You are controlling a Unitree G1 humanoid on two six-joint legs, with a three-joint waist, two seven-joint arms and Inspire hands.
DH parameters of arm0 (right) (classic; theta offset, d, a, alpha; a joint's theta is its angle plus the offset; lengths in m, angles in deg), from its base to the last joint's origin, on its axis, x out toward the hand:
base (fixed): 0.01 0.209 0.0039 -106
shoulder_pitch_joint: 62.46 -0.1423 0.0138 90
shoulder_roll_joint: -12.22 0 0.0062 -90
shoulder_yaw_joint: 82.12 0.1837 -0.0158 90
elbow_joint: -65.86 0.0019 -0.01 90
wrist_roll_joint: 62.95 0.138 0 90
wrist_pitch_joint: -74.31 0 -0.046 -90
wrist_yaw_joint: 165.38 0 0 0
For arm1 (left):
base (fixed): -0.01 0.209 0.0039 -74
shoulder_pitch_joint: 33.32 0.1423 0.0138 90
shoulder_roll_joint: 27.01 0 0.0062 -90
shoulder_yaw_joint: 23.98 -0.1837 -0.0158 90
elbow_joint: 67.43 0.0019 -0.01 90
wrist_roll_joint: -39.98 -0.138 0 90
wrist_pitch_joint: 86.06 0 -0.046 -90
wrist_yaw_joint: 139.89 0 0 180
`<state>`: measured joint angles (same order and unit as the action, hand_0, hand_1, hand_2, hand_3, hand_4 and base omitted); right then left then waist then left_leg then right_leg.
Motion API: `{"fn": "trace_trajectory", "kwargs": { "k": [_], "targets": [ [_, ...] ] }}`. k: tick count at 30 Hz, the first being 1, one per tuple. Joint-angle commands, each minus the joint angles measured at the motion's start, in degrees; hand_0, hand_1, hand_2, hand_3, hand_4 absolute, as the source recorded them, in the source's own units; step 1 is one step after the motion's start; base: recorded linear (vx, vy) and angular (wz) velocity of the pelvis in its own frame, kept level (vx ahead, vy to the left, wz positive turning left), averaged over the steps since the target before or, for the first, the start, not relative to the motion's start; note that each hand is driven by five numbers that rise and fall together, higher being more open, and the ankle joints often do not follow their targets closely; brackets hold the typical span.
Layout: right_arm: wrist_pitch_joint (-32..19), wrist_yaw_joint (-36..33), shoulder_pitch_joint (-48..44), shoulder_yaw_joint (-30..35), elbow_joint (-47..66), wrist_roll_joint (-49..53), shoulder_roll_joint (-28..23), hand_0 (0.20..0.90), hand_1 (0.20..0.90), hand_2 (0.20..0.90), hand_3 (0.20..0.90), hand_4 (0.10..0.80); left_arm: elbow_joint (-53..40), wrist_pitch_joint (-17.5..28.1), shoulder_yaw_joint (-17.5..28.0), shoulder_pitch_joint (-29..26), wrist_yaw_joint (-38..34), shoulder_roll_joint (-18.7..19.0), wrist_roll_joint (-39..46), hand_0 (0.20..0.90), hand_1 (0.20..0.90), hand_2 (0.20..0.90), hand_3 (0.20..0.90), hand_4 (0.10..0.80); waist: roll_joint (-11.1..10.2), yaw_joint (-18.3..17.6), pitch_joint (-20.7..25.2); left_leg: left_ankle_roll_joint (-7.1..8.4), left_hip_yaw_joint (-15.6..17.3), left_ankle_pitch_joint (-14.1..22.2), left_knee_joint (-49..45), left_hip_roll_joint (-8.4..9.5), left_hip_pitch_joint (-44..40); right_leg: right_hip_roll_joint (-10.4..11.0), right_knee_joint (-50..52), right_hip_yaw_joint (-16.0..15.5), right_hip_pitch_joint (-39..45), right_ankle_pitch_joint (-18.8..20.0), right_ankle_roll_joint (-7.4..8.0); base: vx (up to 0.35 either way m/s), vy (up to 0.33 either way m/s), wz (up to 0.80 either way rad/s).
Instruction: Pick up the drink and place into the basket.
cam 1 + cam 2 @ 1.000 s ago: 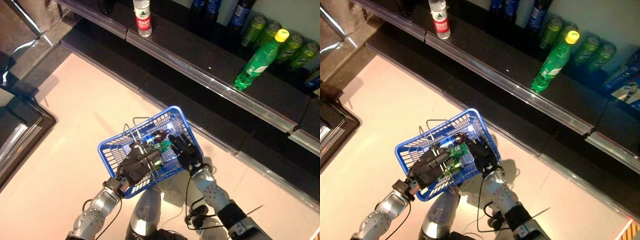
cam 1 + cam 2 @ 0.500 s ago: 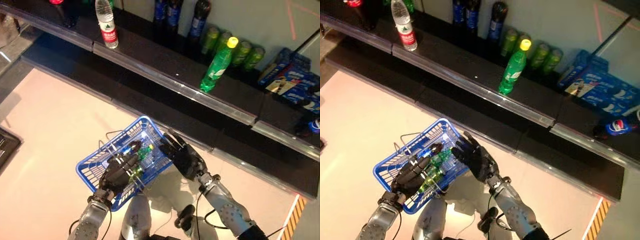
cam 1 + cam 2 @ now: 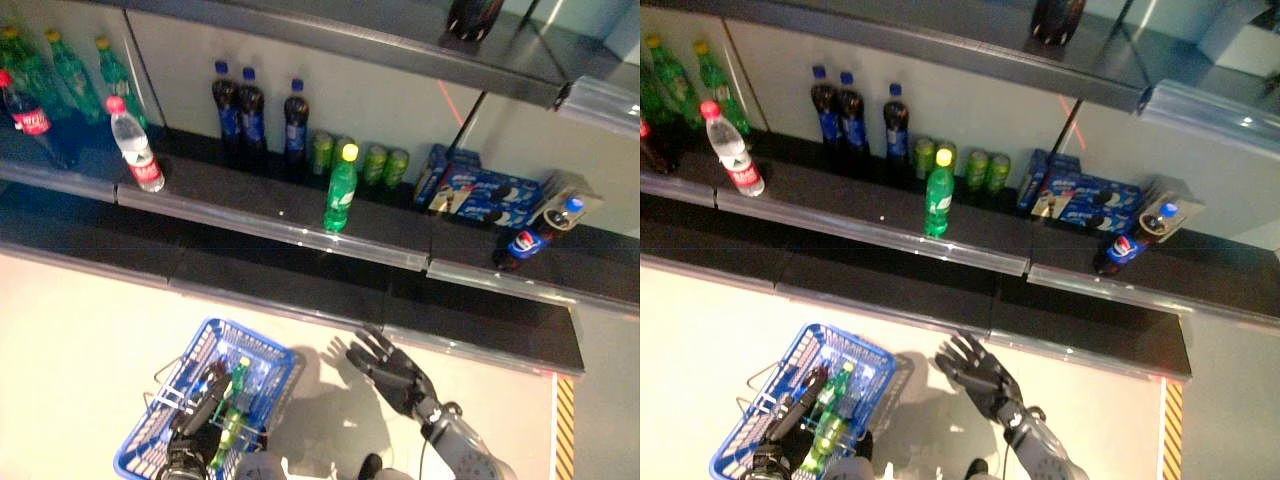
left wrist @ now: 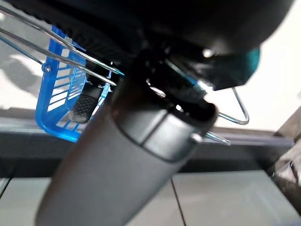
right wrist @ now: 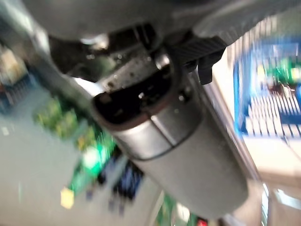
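Your left hand [image 3: 203,418] grips the basket [image 3: 258,356] handle, green bottle [image 3: 232,405] inside; right hand [image 3: 392,371] is spread, empty; labels unreadable.

Both eye views look down from the head at the blue basket [image 3: 205,400] and shelf [image 3: 300,215]. Each wrist view sits very close, also catching the basket.

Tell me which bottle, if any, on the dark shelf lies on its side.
None; the dark cola bottle with the blue cap, at the shelf's right end beside the blue cartons and all the others stand upright.
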<state>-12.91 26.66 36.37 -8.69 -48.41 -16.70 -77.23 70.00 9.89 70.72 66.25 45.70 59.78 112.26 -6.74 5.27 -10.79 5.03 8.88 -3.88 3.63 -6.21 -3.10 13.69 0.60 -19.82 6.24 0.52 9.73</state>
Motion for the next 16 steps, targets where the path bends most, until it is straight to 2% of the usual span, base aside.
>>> {"fn": "trace_trajectory", "kwargs": {
  "k": [1, 3, 4, 5, 6, 9, 13, 16],
  "targets": [
    [-6.0, -4.5, -1.8, 2.1, -0.7, -6.1, -0.1, 0.900, 0.900, 0.900, 0.900, 0.800, -5.1, 5.1, -0.3, -3.0, 4.3, -1.1, -2.2, 0.300, 0.300, 0.300, 0.200, 0.100, 3.7, 0.0, 3.6, 1.55, 5.5, 0.6, -0.7, -3.44, -3.3, 0.4, -0.1, 1.3, -0.4, 2.3, -0.19, 0.000, 0.000, 0.00],
    [-6.1, -8.7, -2.5, 2.4, -6.2, -12.1, 0.7, 0.900, 0.900, 0.900, 0.900, 0.800, -2.2, 5.0, 0.3, -3.7, 3.5, -1.4, -4.0, 0.300, 0.300, 0.300, 0.200, 0.100, 3.8, -0.1, 4.0, 1.77, 5.7, 0.7, -0.2, -3.52, -3.9, 0.7, -0.6, 1.0, 0.1, 2.4, -0.09, 0.000, 0.000, 0.00],
    [-6.8, -8.7, -2.7, 2.3, -7.6, -12.9, 0.7, 0.900, 0.900, 0.900, 0.900, 0.800, -1.6, 5.1, 0.4, -3.9, 3.8, -1.5, -4.2, 0.300, 0.300, 0.300, 0.200, 0.100, 3.8, -0.1, 4.0, 1.78, 5.7, 0.7, -0.1, -3.52, -4.0, 0.7, -0.7, 1.0, 0.2, 2.4, -0.08, 0.009, -0.020, 0.03],
    [-7.7, -13.1, -4.5, 1.5, -16.8, -22.5, 0.6, 0.900, 0.900, 0.900, 0.900, 0.800, 2.8, 5.3, 0.9, -5.1, 4.1, -1.8, -5.7, 0.300, 0.300, 0.300, 0.200, 0.100, 4.1, 0.3, 4.4, 1.86, 5.6, 0.9, 0.2, -3.48, -4.4, 1.0, -1.4, 0.4, 0.8, 2.6, -0.04, 0.007, -0.021, 0.06],
    [-6.0, -14.9, -5.1, 1.1, -20.3, -25.2, 0.7, 0.900, 0.900, 0.900, 0.900, 0.800, 4.1, 5.3, 1.0, -5.5, 4.0, -2.0, -6.3, 0.300, 0.300, 0.300, 0.200, 0.100, 4.2, 0.6, 4.5, 1.91, 5.5, 1.0, 0.3, -3.47, -4.5, 1.1, -1.7, 0.1, 1.1, 2.7, -0.04, 0.007, -0.025, 0.07],
    [-6.9, -17.1, -6.7, 0.0, -32.9, -34.7, 1.7, 0.900, 0.900, 0.900, 0.900, 0.800, 9.0, 5.9, 1.1, -7.3, 4.6, -2.5, -7.1, 0.300, 0.300, 0.300, 0.200, 0.100, 4.7, 1.3, 5.1, 1.91, 5.2, 1.3, 0.7, -3.51, -4.7, 1.4, -2.4, -0.7, 1.7, 3.0, 0.08, 0.001, -0.008, 0.03],
    [-4.3, -16.4, -6.6, 1.1, -40.7, -33.9, 3.7, 0.900, 0.900, 0.900, 0.900, 0.800, 13.2, 6.0, 1.5, -8.7, 5.3, -3.0, -8.3, 0.300, 0.300, 0.300, 0.200, 0.100, 5.3, 1.4, 5.6, 1.96, 5.0, 1.3, 1.2, -3.46, -4.6, 1.5, -2.3, -1.3, 1.8, 2.9, 0.05, 0.000, 0.000, 0.00],
    [-4.3, -15.7, -6.3, 2.8, -43.0, -32.3, 4.3, 0.900, 0.900, 0.900, 0.900, 0.800, 14.2, 6.2, 1.6, -8.9, 4.9, -3.6, -8.5, 0.300, 0.300, 0.300, 0.200, 0.100, 5.7, 1.2, 5.9, 1.98, 4.9, 1.4, 1.4, -3.34, -4.7, 1.4, -2.3, -1.4, 1.9, 2.7, -0.01, 0.000, 0.000, 0.00]
  ]
}}
